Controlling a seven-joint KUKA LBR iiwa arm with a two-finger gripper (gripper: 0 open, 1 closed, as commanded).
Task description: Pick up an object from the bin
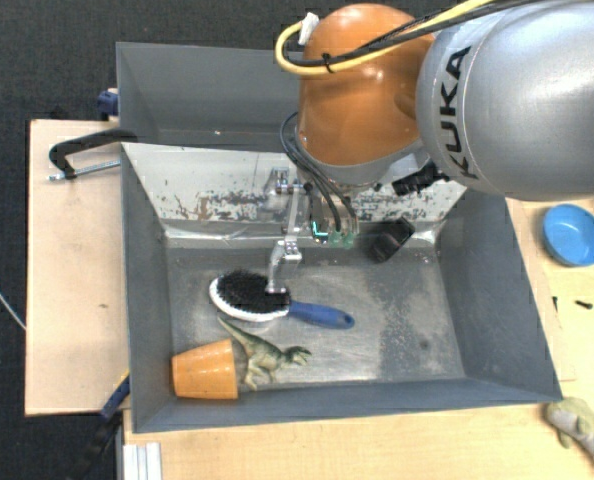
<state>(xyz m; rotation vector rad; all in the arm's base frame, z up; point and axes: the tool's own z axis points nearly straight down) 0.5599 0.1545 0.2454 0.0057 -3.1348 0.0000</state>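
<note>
My gripper hangs under the orange cover and comes down onto the bristles of a brush near the middle of the bin floor. The brush has a white oval head with black bristles and a blue handle pointing right. Just in front of it lies a green toy dinosaur, and next to that an orange cup on its side in the front left corner. The gripper's tip touches or nearly touches the right end of the brush head.
A small black thing lies by the back wall, right of the gripper. The right half of the bin floor is bare metal. The arm and its orange cover hide much of the back wall.
</note>
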